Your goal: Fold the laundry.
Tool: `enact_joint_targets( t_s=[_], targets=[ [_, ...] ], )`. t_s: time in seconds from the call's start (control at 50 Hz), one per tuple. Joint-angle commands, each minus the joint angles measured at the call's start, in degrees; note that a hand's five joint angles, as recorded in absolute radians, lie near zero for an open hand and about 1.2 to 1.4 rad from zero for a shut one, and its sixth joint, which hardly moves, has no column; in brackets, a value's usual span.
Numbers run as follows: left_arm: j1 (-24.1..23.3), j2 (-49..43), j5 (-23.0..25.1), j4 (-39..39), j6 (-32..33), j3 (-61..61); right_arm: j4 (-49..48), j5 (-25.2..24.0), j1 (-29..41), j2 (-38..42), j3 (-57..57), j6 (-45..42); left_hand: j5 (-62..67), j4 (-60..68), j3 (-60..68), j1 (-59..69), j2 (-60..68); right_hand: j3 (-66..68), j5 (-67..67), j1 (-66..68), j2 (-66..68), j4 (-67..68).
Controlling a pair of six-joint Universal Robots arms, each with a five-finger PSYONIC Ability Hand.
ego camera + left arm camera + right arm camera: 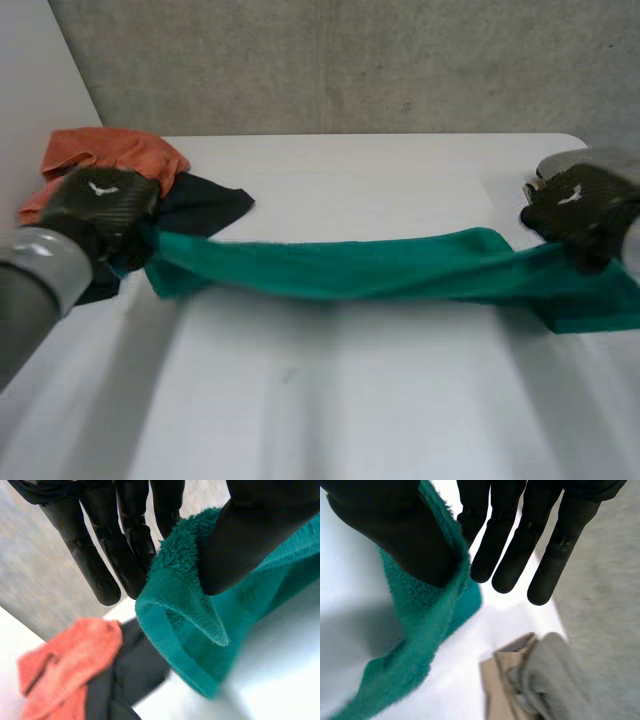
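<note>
Towel first: the green towel is pulled into a long strip from one hand to the other, and it looks lifted off the white table, sagging a little in the middle. The left hand pinches one end between its thumb and its straight fingers. The right hand pinches the other end the same way, thumb pressed on the cloth and fingers straight, and a bit of towel hangs down past it. So the long way of the towel runs right between the two hands, and each hand is just as near to it. To fold it, I think one hand must carry its end over to the other hand. Just behind the left hand lie an orange towel and a black cloth. Beside the right hand lies a grey cloth
</note>
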Motion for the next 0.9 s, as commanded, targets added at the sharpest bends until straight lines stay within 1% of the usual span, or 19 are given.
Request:
enact_joint_targets(
  t_s=[0.02,0.04,0.06,0.1,0.12,0.18,0.2,0.26,0.28,0.32,0.34,0.4,0.42,0.5,0.64,0.76,0.9],
  targets=[
    [-1.0,-21.3,-5.4,1.3,2.8,16.7,-4.3,10.0,3.8,16.5,-11.3,0.6,14.1,11.4,12.0,14.5,11.5,12.0,12.2,15.5,13.0,11.5],
    [-1.1,-24.0,-5.8,1.6,3.8,21.8,-5.2,10.7,4.0,17.8,-13.3,0.9,14.1,11.4,12.0,14.5,11.5,12.0,12.2,15.5,13.0,11.5],
    [-1.2,-25.0,-5.9,1.8,4.4,24.8,-7.3,11.5,4.6,20.2,-17.8,1.9,14.1,11.4,12.0,14.5,11.5,12.0,12.2,15.5,13.0,11.5],
    [-1.3,-26.5,-5.7,3.0,4.7,30.7,-10.3,12.0,4.9,22.0,-22.6,3.1,14.1,11.4,12.0,14.5,11.5,12.0,12.2,15.5,13.0,11.5],
    [-1.2,-27.5,-5.2,4.6,4.6,36.4,-14.1,12.1,5.2,23.4,-27.6,4.6,14.1,11.4,12.0,14.5,11.5,12.0,12.2,15.5,13.0,11.5],
    [-1.1,-27.5,-4.5,8.9,3.7,43.4,-21.4,12.0,5.3,24.1,-34.0,7.4,14.1,11.4,12.0,14.5,11.5,12.0,12.2,15.5,13.0,11.5],
    [-0.9,-26.9,-4.0,13.1,2.5,46.9,-27.3,11.7,5.3,23.7,-36.4,9.5,14.1,11.4,12.0,14.5,11.5,12.0,12.2,15.5,13.0,11.5],
    [-0.4,-25.6,-4.4,20.6,0.6,49.6,-37.3,10.9,5.2,22.3,-37.1,12.9,14.1,11.4,12.0,14.5,11.5,12.0,12.2,15.5,13.0,11.5],
    [-0.3,-24.8,-4.9,24.9,-0.5,49.8,-43.6,9.9,5.1,20.6,-36.0,15.3,14.1,11.4,12.0,14.5,11.5,12.0,12.2,15.5,13.0,11.5],
    [-0.1,-24.2,-5.2,28.0,-1.0,49.4,-49.3,8.4,5.1,19.1,-34.4,17.3,14.1,11.4,12.0,14.5,11.5,12.0,12.2,15.5,13.0,11.5],
    [0.1,-23.7,-5.2,29.4,-1.1,48.7,-52.3,6.4,5.0,17.8,-32.2,18.5,14.1,11.4,12.0,14.5,11.5,12.0,12.2,15.5,13.0,11.5],
    [0.5,-23.4,-4.9,29.1,-1.1,47.0,-52.5,2.7,4.5,16.5,-29.5,19.4,14.1,11.4,12.0,14.5,11.5,12.0,12.2,15.5,13.0,11.5],
    [1.0,-23.2,-4.9,28.5,-1.2,45.2,-52.2,0.8,4.2,16.0,-27.9,19.7,14.1,11.4,12.0,14.5,11.5,12.0,12.2,15.5,13.0,11.5],
    [2.2,-22.6,-5.4,27.2,-1.4,39.2,-50.1,-1.8,3.9,16.4,-24.5,20.2,14.1,11.4,12.0,14.5,11.5,12.0,12.2,15.5,13.0,11.5],
    [3.3,-22.5,-5.4,28.6,-1.5,26.9,-44.4,-4.1,3.2,19.6,-19.1,19.7,14.1,11.4,12.0,14.5,11.5,12.0,12.2,15.5,13.0,11.5],
    [3.1,-25.0,-4.6,29.4,-1.2,15.6,-41.1,-6.5,3.2,24.5,-12.4,18.8,14.1,11.4,12.0,14.5,11.5,12.0,12.2,15.5,13.0,11.5],
    [2.4,-28.1,-3.9,31.2,-1.1,8.9,-39.5,-5.4,2.7,30.9,-10.3,20.7,14.1,11.4,12.0,14.5,11.5,12.0,12.2,15.5,13.0,11.5]
  ],
)
